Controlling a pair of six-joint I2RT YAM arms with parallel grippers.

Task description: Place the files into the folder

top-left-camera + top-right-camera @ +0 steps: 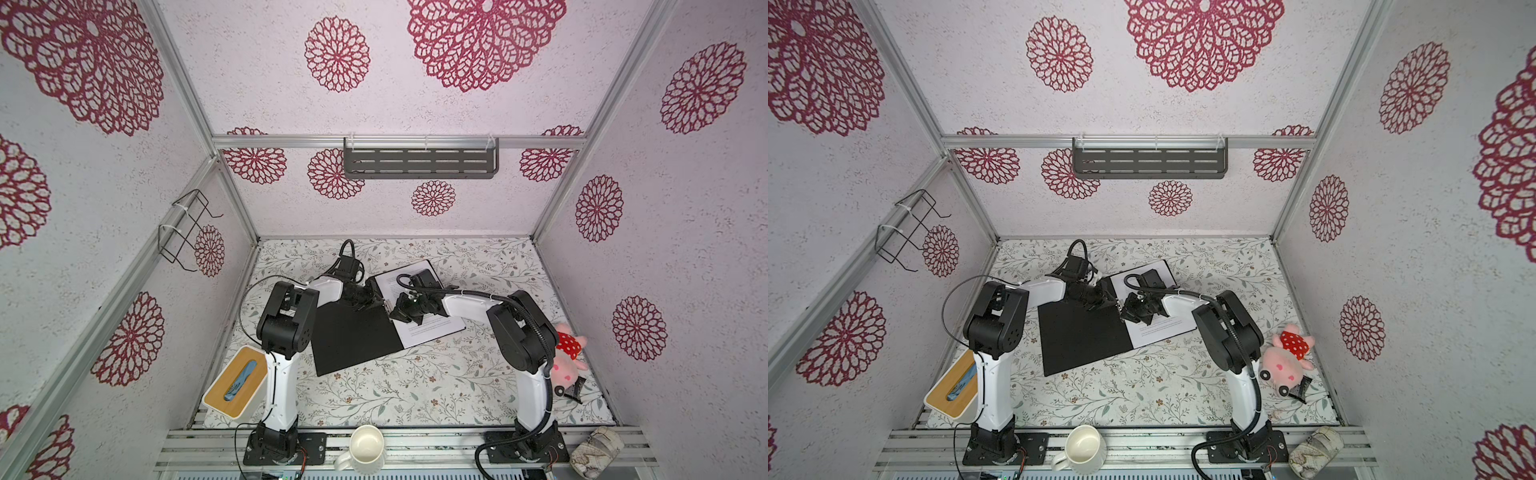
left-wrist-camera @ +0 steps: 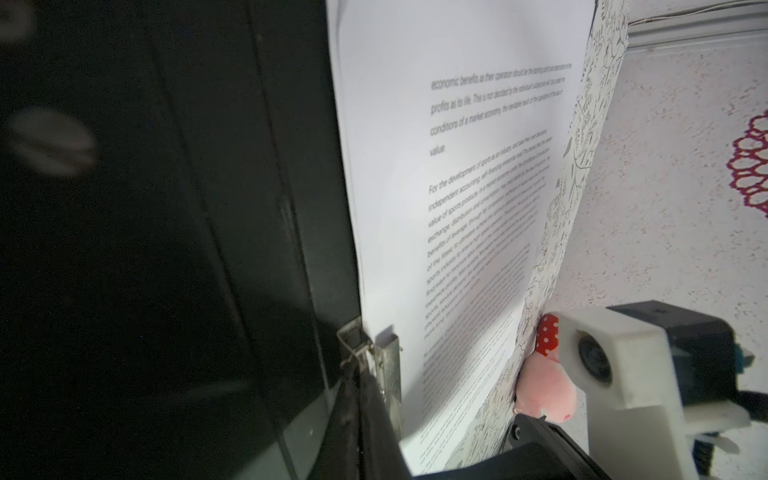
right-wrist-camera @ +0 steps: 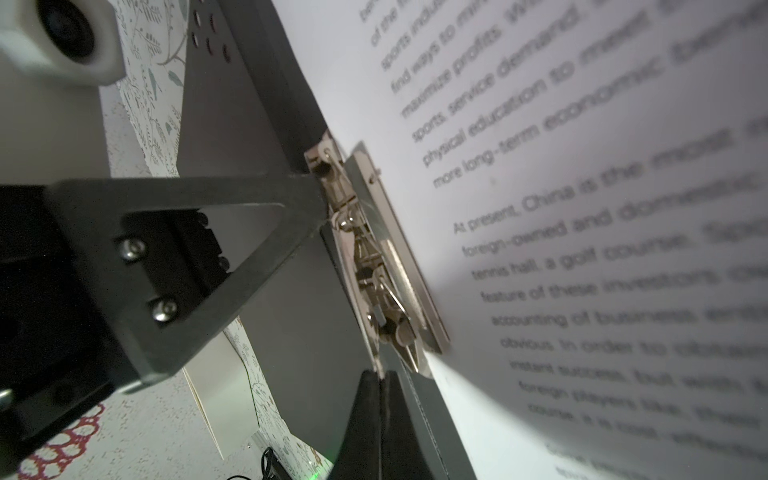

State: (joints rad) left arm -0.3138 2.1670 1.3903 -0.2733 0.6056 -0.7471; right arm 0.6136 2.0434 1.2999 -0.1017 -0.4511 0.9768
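On the flowered table (image 1: pixel 415 386), the folder (image 1: pixel 353 336) is laid open, black inside upward. The files (image 1: pixel 432 328) are stacked on its right leaf, their edge against the metal clip (image 3: pixel 374 257) by the spine. The sheets are judged thin, limp and liable to slide, so they are better pinned flat near the clip than pinched. Both arms are bent inward over the spine. The left gripper (image 1: pixel 375 302) and right gripper (image 3: pixel 380 376) are closed with nothing between the jaws, and their tips are set at opposite ends of the clip.
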